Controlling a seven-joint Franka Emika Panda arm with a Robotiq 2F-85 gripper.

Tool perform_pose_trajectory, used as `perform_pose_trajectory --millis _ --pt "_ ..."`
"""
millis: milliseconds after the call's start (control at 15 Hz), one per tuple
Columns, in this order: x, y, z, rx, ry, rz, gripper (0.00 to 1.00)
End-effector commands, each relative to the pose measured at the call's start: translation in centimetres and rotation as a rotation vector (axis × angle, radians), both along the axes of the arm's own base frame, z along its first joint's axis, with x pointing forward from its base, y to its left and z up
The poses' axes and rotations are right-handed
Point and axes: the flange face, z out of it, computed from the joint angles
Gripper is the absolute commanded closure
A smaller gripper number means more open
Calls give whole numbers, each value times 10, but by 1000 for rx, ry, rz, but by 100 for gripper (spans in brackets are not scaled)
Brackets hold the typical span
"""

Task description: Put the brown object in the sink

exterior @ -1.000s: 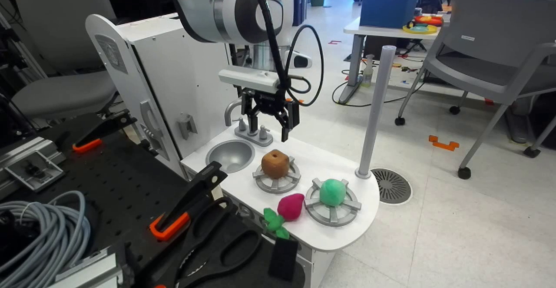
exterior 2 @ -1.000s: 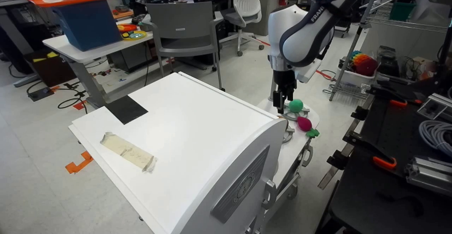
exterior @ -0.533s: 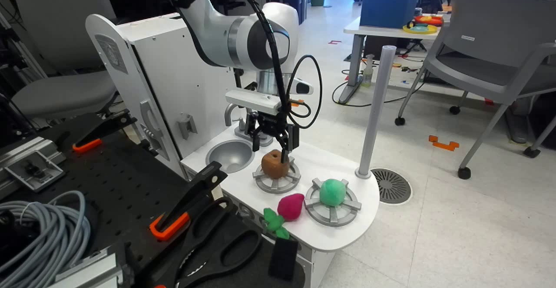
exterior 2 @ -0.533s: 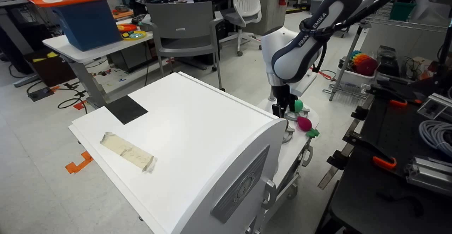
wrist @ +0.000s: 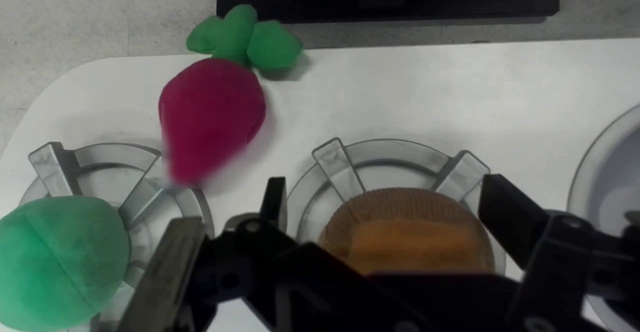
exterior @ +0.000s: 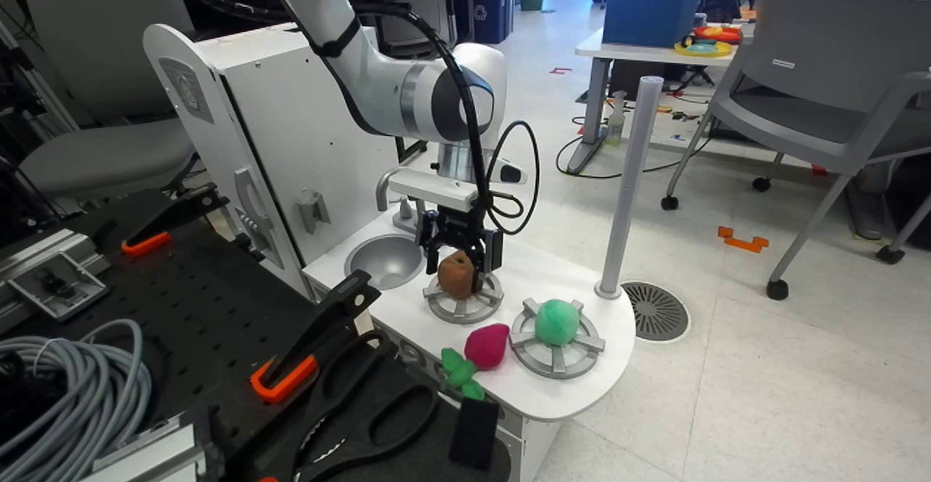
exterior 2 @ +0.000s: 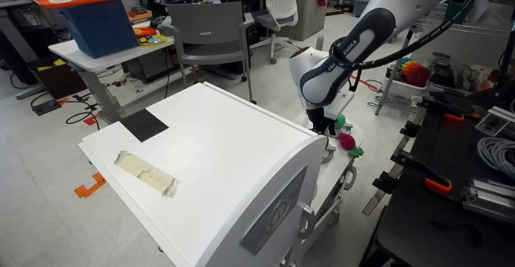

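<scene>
The brown object (exterior: 456, 277) is a roundish, plush-looking item on a grey toy burner on the white counter. My gripper (exterior: 454, 278) is lowered over it, with the fingers on either side. In the wrist view the gripper (wrist: 385, 189) is open, with gaps between both fingers and the brown object (wrist: 400, 209); its lower part is hidden behind the gripper. In an exterior view the gripper (exterior 2: 325, 129) shows behind the white cabinet and the brown object is mostly hidden. The grey sink (exterior: 384, 264) lies beside the burner; its rim (wrist: 577, 187) shows at the wrist view's right edge.
A pink toy with green leaves (exterior: 487, 346) lies near the counter's front edge. A green ball (exterior: 557, 322) sits on another burner (exterior: 558, 369). The silver faucet (exterior: 385, 185) stands behind the sink. A grey post (exterior: 631, 191) rises from the counter's corner. A tall white cabinet (exterior: 305, 126) adjoins the counter.
My gripper has come down from above the counter to around the brown object, staying open. The brown object remains on its burner. The toys and sink have not moved.
</scene>
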Motion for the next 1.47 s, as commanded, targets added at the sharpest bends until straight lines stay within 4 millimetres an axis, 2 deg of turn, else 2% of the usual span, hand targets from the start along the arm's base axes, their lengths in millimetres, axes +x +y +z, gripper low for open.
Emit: perform_pose_trajectory --millis 0,267,600,800,1067,1400 --pt "16 6 -14 -37 -13 22 28" --pt "25 14 -21 -61 -33 63 59" --pt "10 48 -9 -86 0 190 90" --pt "-8 81 -2 -81 12 309 96" --pt "-27 125 0 -41 10 428 93" --pt "-26 168 -16 -10 2 543 93"
